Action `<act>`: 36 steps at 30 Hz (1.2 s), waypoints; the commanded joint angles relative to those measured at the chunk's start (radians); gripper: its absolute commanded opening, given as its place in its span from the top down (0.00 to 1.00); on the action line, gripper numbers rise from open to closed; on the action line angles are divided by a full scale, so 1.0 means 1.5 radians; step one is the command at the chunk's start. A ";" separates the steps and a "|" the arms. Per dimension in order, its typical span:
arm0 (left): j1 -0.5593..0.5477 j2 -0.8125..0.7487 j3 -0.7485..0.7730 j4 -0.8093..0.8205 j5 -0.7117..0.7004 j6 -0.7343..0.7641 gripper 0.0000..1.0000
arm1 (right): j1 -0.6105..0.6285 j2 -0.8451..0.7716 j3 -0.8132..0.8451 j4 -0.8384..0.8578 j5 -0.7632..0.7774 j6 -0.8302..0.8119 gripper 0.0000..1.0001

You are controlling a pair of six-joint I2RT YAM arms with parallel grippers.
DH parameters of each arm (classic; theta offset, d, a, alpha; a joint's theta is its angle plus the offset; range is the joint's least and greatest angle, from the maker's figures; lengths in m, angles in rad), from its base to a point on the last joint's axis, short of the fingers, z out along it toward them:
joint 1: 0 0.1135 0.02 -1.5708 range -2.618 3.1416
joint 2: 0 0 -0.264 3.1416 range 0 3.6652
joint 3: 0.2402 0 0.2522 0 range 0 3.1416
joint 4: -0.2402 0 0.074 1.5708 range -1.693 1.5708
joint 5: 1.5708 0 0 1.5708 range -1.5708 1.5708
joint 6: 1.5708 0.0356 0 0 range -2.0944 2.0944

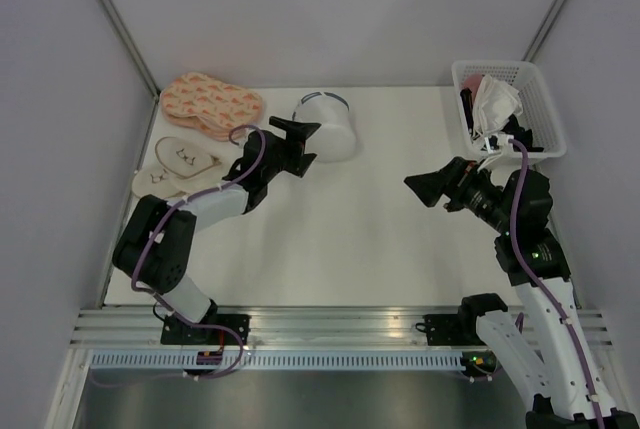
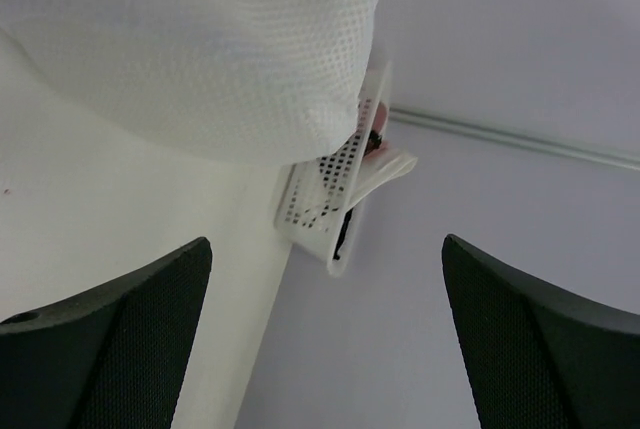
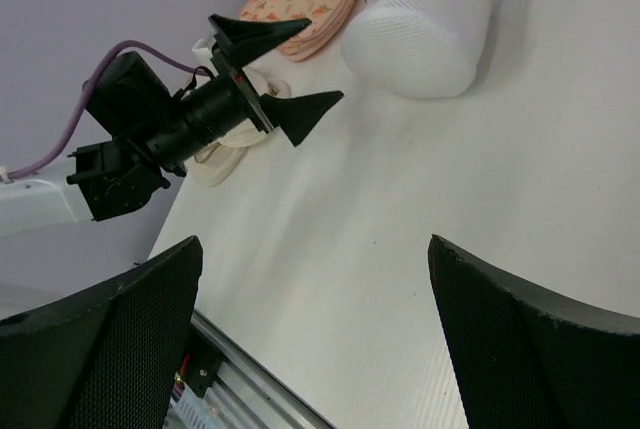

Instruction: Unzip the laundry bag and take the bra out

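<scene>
The laundry bag [image 1: 327,125] is a round white mesh pouch at the back middle of the table, with a dark zip line along its far rim. Its mesh [image 2: 220,49] fills the top of the left wrist view, and the laundry bag [image 3: 425,19] also shows in the right wrist view. My left gripper [image 1: 303,145] is open, just left of the bag, with nothing between its fingers [image 2: 120,339]. My right gripper [image 1: 425,187] hangs open over the table's right half, well apart from the bag. The bra is hidden.
A white lattice basket [image 1: 545,99] holding cloth and dark items stands at the back right corner. Pink patterned slippers [image 1: 210,101] and cream slippers [image 1: 175,164] lie at the back left. Grey walls close in on both sides and at the back.
</scene>
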 commanded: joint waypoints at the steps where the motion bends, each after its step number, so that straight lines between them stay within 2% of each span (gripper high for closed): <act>1: -0.001 0.036 0.071 -0.022 -0.077 -0.129 0.00 | -0.001 -0.003 0.018 -0.044 0.021 -0.032 0.02; 6: 0.002 0.097 0.177 -0.184 -0.097 -0.180 0.00 | -0.001 -0.008 0.021 -0.054 0.027 -0.040 0.02; 9: 0.012 0.146 0.239 -0.225 -0.079 -0.192 0.00 | -0.001 -0.015 0.021 -0.064 0.032 -0.042 0.02; 10: 0.016 0.162 0.261 -0.269 -0.072 -0.193 0.00 | -0.001 -0.016 0.020 -0.068 0.033 -0.041 0.02; 13: 0.030 0.215 0.314 -0.292 -0.037 -0.193 0.08 | -0.001 -0.019 0.017 -0.070 0.032 -0.035 0.02; 16: 0.039 0.238 0.323 -0.251 0.008 -0.183 0.40 | -0.001 -0.024 0.015 -0.075 0.040 -0.032 0.02; 17: 0.039 0.239 0.320 -0.242 0.013 -0.171 0.65 | -0.001 -0.025 0.014 -0.075 0.041 -0.032 0.02; 19: 0.038 0.233 0.309 -0.229 0.028 -0.156 0.97 | -0.001 -0.028 0.011 -0.073 0.045 -0.029 0.02; 24: 0.036 0.201 0.267 -0.181 0.070 -0.085 0.98 | -0.001 -0.023 0.006 -0.069 0.048 -0.025 0.02; 26: 0.030 0.172 0.219 -0.125 0.082 -0.055 0.98 | -0.001 -0.021 0.003 -0.067 0.052 -0.026 0.02; 28: 0.027 0.152 0.184 -0.116 0.090 -0.039 0.98 | -0.001 -0.020 0.001 -0.067 0.056 -0.026 0.02; 33: -0.002 0.086 0.004 -0.034 0.086 -0.005 0.98 | -0.001 -0.012 -0.008 -0.072 0.072 -0.035 0.02; 36: -0.021 0.083 -0.085 0.029 0.093 -0.007 0.98 | -0.001 -0.006 -0.016 -0.071 0.082 -0.037 0.02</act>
